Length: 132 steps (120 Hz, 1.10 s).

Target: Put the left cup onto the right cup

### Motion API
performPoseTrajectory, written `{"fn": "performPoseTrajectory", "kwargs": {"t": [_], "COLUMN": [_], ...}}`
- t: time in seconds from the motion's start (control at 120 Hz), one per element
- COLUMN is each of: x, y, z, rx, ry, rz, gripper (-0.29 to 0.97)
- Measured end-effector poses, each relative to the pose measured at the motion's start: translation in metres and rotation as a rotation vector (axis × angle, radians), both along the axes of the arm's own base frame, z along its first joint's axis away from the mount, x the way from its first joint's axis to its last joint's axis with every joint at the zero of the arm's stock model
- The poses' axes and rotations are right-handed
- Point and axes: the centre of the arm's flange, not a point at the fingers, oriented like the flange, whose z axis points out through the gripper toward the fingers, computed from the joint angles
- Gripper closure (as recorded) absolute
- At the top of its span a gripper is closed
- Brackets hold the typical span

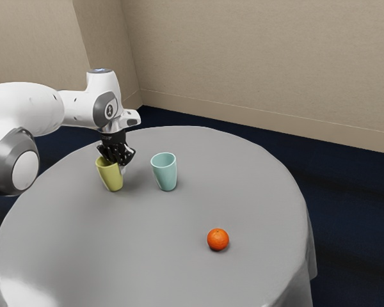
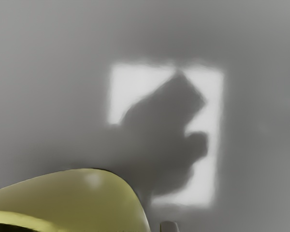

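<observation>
Reaching in from the upper left of the exterior view, our arm had its gripper [image 1: 117,160] down on the yellow cup [image 1: 111,178], which sat left of centre in the frame on the round grey table [image 1: 179,275]. The black fingers were closed narrowly over the cup's rim on the side facing the teal cup, one on either side of the wall, so we had hold of the yellow cup there. It leaned slightly, with its mouth tipped toward the exterior view's left.

The teal cup [image 1: 164,173] stood upright just beside it, toward the exterior view's right, with a small gap of bare tabletop between the two. An orange [image 1: 218,239] lay well apart from both cups, lower and right of centre in the frame. Nothing stood between the cups.

From the wrist view we saw the yellow cup's [image 2: 63,198] curved wall close under our hand. Beyond it, on the grey table [image 2: 48,72], lay a bright rectangular patch [image 2: 130,87] crossed by the hand's dark shadow [image 2: 159,140].
</observation>
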Motion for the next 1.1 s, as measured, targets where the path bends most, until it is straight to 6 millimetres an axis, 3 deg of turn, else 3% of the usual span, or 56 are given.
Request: {"fn": "performPoseTrajectory", "kwargs": {"t": [0.3, 0.4, 0.558, 0.758, 0.975, 1.1], "x": [-0.002, -0.004, -0.011, -0.018, -0.009, 0.000], "y": [0.001, 0.000, -0.009, -0.058, -0.109, -0.138], "z": [0.009, 0.029, 0.078, 0.135, 0.180, 0.191], "rx": [0.002, -0.001, -0.010, 0.002, 0.033, 0.043], "ry": [-0.003, -0.013, -0.027, -0.036, -0.060, -0.072], "rz": [0.006, 0.006, -0.008, -0.098, -0.199, -0.248], "gripper": [0.77, 0.78, 0.78, 0.78, 0.79, 0.79]}}
